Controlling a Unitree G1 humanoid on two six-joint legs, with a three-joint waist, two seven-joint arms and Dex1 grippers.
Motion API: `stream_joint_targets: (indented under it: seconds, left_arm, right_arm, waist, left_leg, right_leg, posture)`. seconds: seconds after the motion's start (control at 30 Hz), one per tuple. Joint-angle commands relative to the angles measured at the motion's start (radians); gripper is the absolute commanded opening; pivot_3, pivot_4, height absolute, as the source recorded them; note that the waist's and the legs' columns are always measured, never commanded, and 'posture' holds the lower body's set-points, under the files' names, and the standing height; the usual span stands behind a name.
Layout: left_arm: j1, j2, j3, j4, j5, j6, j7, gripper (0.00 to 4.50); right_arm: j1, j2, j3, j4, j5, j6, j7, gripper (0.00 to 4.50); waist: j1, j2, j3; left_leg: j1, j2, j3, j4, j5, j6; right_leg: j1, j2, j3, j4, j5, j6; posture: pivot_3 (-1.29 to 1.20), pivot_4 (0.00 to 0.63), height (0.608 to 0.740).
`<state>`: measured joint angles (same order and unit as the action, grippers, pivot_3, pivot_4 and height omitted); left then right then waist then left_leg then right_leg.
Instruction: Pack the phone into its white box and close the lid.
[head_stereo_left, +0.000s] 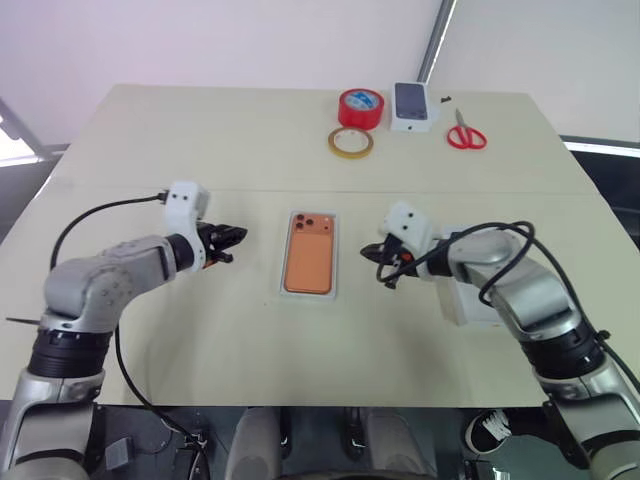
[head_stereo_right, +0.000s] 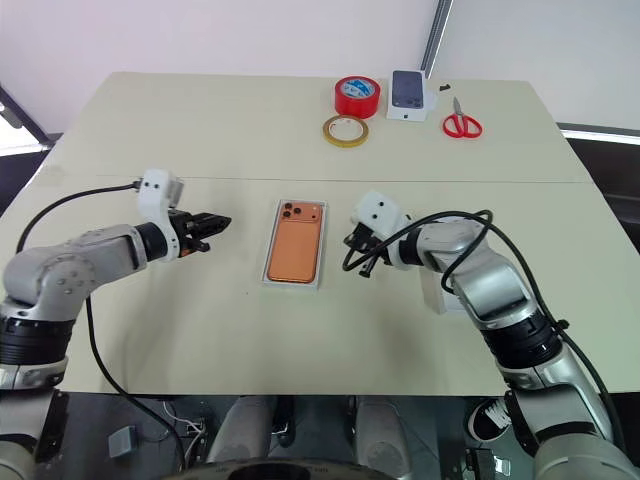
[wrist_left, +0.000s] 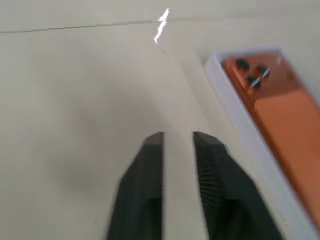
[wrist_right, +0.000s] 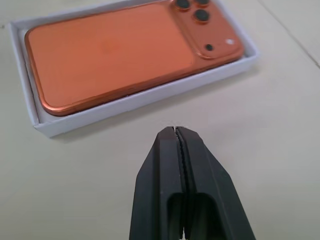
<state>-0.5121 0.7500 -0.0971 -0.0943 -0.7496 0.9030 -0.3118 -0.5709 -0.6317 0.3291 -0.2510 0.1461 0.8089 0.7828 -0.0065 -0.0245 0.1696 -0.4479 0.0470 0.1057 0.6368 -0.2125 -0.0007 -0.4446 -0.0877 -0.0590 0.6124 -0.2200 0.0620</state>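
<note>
Orange phone (head_stereo_left: 308, 254) lying back up inside open white box tray (wrist_right: 30, 107) at table (head_stereo_left: 200, 150) centre. Right gripper (wrist_right: 176, 131) hovering just beside tray, fingers pressing together, gripping nothing. Left gripper (wrist_left: 178, 136) hanging on tray's other side, narrow gap showing between fingers, holding nothing. White lid (head_stereo_right: 436, 294) sitting under right arm.
</note>
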Motion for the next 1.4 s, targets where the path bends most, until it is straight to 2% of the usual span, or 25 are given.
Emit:
stream_joint_targets:
  seconds: [0.03,0.3,0.43,0.5,0.7,0.83,1.03,1.2,1.4]
  left_arm:
    - [-0.069,-0.004,-0.121,0.013,0.166,-0.082,-0.109,0.09]
    - [-0.134,-0.134,-0.28,0.102,0.356,-0.103,-0.242,0.09]
    - [-0.144,-0.185,-0.294,0.068,0.388,-0.087,-0.291,0.09]
    - [-0.154,-0.222,-0.298,0.046,0.393,-0.065,-0.304,0.09]
    - [-0.201,-0.374,-0.357,-0.002,0.405,0.008,-0.327,0.09]
    - [-0.22,-0.484,-0.393,0.034,0.441,0.023,-0.32,0.09]
    - [-0.234,-0.622,-0.41,0.115,0.47,0.022,-0.327,0.09]
    - [-0.232,-0.664,-0.399,0.14,0.486,0.028,-0.327,0.09]
    - [-0.215,-0.651,-0.396,0.119,0.499,0.041,-0.344,0.09]
  right_arm:
    - [-0.057,0.025,0.087,0.042,-0.116,-0.049,-0.058,0.0]
    - [-0.135,0.131,0.174,0.183,-0.212,-0.108,-0.072,0.0]
    - [-0.13,0.14,0.171,0.155,-0.222,-0.106,-0.045,0.0]
    - [-0.116,0.124,0.162,0.123,-0.22,-0.097,-0.028,0.0]
    - [-0.03,-0.013,0.092,-0.037,-0.193,-0.033,0.047,0.0]
    - [0.059,-0.132,0.023,-0.144,-0.177,0.018,0.088,0.0]
    - [0.212,-0.263,-0.075,-0.217,-0.166,0.043,0.111,0.0]
    - [0.266,-0.288,-0.11,-0.194,-0.179,0.029,0.097,0.0]
    - [0.262,-0.287,-0.117,-0.166,-0.185,0.016,0.092,0.0]
  waist:
    - [-0.002,0.0,0.0]
    - [-0.005,0.0,0.0]
    - [-0.002,0.001,0.0]
    - [-0.001,0.001,0.0]
    - [0.025,0.001,0.0]
    - [0.044,0.001,0.0]
    - [0.045,0.001,0.0]
    - [0.045,0.002,-0.001]
    - [0.045,0.002,-0.001]
  left_leg:
    - [-0.001,0.0,0.0,0.0,0.0,0.0]
    - [-0.008,0.001,0.0,-0.001,0.003,0.003]
    - [-0.008,0.001,0.001,0.005,0.003,0.004]
    - [-0.008,0.001,0.0,0.01,0.002,0.006]
    - [-0.008,0.001,-0.002,0.016,-0.001,0.011]
    - [-0.009,0.0,-0.001,0.017,-0.003,0.014]
    - [-0.01,0.0,-0.002,0.021,-0.003,0.014]
    - [-0.009,0.001,-0.003,0.023,-0.003,0.015]
    - [-0.01,0.001,-0.003,0.024,-0.004,0.016]
  right_leg:
    - [-0.001,0.0,0.0,0.0,0.0,0.0]
    - [-0.007,0.007,-0.001,0.003,0.0,0.001]
    - [-0.005,0.009,-0.002,0.007,0.001,0.005]
    - [-0.004,0.009,-0.002,0.008,0.0,0.003]
    - [0.001,0.006,-0.002,0.006,-0.001,0.003]
    - [0.001,0.005,-0.002,0.004,-0.001,0.003]
    - [0.001,0.007,-0.002,0.006,-0.001,0.004]
    - [0.002,0.007,-0.002,0.007,-0.001,0.004]
    - [0.003,0.006,-0.002,0.007,-0.001,0.004]
  posture:
    - [0.0,0.15,0.74]
    - [0.0,0.15,0.74]
    - [0.0,0.15,0.74]
    - [0.0,0.15,0.74]
    - [0.0,0.15,0.74]
    - [0.0,0.15,0.74]
    - [0.0,0.15,0.74]
    - [0.0,0.15,0.74]
    - [0.0,0.15,0.74]
